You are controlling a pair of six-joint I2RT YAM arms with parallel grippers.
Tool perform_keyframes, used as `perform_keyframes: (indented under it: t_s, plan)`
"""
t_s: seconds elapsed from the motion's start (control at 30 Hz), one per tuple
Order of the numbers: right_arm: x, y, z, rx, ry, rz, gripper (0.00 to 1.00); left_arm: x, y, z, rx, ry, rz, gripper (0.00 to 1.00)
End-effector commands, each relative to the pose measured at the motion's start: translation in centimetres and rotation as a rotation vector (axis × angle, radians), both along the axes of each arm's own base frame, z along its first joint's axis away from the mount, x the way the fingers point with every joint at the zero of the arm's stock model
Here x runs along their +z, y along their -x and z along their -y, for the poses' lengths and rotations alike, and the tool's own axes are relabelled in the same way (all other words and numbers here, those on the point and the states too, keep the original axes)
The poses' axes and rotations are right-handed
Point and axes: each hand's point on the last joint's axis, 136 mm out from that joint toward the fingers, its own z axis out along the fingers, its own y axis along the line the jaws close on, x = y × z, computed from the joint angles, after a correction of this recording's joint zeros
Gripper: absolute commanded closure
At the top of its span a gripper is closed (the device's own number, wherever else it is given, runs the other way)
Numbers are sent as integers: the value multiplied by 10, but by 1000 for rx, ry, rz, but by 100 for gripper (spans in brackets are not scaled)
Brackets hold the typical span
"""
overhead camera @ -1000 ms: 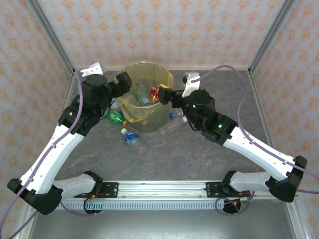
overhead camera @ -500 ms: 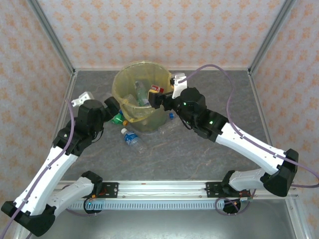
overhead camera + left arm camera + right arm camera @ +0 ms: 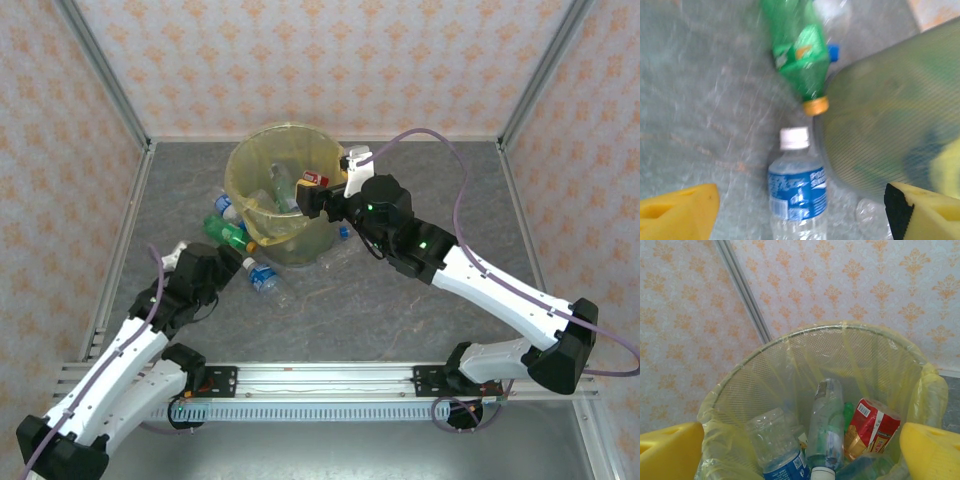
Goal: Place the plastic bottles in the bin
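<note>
**Swinging left gripper off the rim, down to a bottle on the table**

- Pulling left gripper (image 3: pixel 237 263) back from bin (image 3: pixel 241 163) rim over the last second, down toward near-left table (image 3: pixel 400 300). Shifting right gripper (image 3: pixel 315 200) slightly inward over the far-right rim.
- Holding left gripper (image 3: pixel 800 215) spread and gripping nothing, with yellow fingers (image 3: pixel 680 210) standing clear on either side of water bottle (image 3: pixel 797 192).
- Holding right gripper (image 3: pixel 805 460) wide apart and empty, looking down on red packet (image 3: pixel 872 427) and bottles lying in bin (image 3: pixel 840 330).
- Lying flat just ahead of left gripper: water bottle (image 3: pixel 262 277). Pointing its white cap away from the wrist, long axis running between the fingers, so closing across its width looks right.
- Lying just beyond, cap almost meeting cap: green bottle (image 3: pixel 228 233), tilted, orange cap near bin wall (image 3: pixel 890 115).
- Sitting much nearer to the left arm than the right: both of these bottles.
- Crowding the bin-side finger: mesh wall just beside the water bottle, so room there is probably tight. Leaving open table on the other side.
- Waiting at bin's right foot, nearer right arm: crushed clear bottle (image 3: pixel 340 250).
- Likely needing a lift over the tall rim before release.
</note>
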Motion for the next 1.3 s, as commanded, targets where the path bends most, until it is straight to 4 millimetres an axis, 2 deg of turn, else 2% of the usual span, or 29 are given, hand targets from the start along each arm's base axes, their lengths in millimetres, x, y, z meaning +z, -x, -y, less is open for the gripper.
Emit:
perform_keyframes:
  t_s: [0.0, 0.2, 0.27, 0.5, 0.6, 1.0, 1.27]
  plan:
    - [18, 2, 5, -1, -28, 17, 0, -6, -8, 27, -29, 187, 26, 15]
    - [18, 4, 9, -10, -36, 7, 0, -39, -9, 56, -126, 306, -35, 17]
    - [18, 4, 10, -15, -37, 5, 0, -49, -7, 60, -145, 306, -71, 17]
    - [18, 5, 14, -23, -40, 0, 0, -63, -13, 75, -197, 348, -88, 19]
    - [18, 6, 13, -21, -43, -2, 0, -71, -14, 82, -215, 381, -103, 22]
    - [16, 6, 16, -28, -40, -7, 0, -96, -14, 83, -221, 356, -168, 23]
    - [15, 7, 17, -29, -41, -8, 0, -93, -21, 85, -217, 364, -136, 25]
